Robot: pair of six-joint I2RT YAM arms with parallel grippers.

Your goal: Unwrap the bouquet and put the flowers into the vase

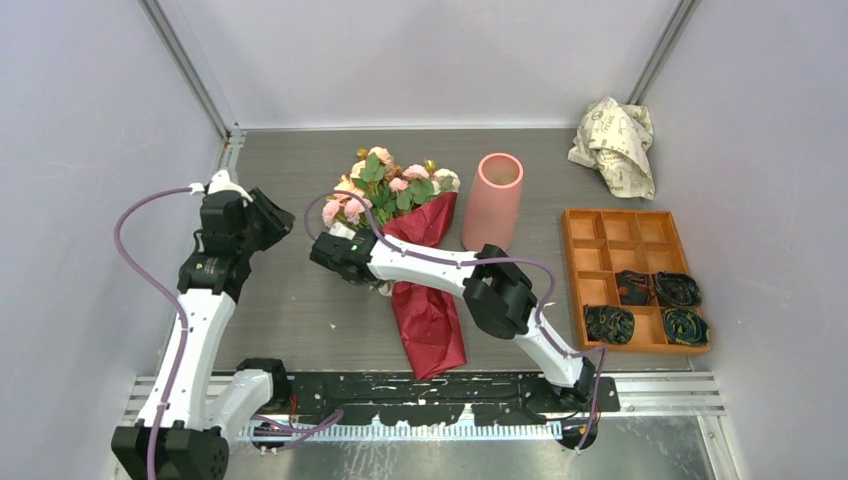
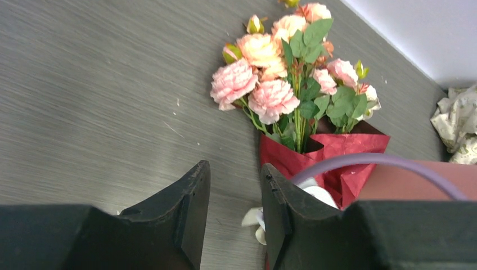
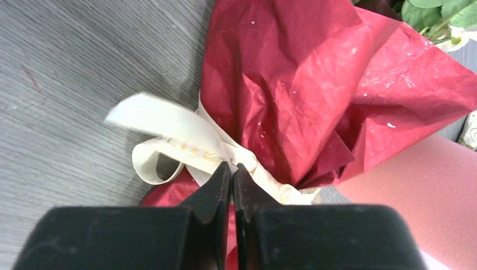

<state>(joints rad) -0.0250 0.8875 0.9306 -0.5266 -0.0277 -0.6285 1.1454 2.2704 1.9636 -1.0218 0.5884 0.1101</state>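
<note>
Right jaws grip the cream ribbon (image 3: 185, 147) on the dark-red-papered rose bouquet (image 1: 428, 315), which lies mid-tabletop (image 1: 300, 300). Left jaws stand open, holding nothing. An orange compartment tray (image 1: 568, 280) at the right holds four dark rolled cloths (image 1: 610, 323). Beyond, the salmon-pink cylinder vase (image 1: 492, 205) stands upright just beside the bouquet, and crumpled cream printed paper (image 1: 615, 145) lies farthest.

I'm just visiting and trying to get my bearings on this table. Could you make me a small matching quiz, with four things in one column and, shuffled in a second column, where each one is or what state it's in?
Things
1. vase
2. bouquet
3. cream ribbon
4. orange tray

Descriptions
A. has dark rolled items in some compartments
B. lies flat, wrapped in dark red paper
C. stands upright beside the blooms
D. pinched at the tips of the right gripper

Pairs: 1-C, 2-B, 3-D, 4-A
</note>
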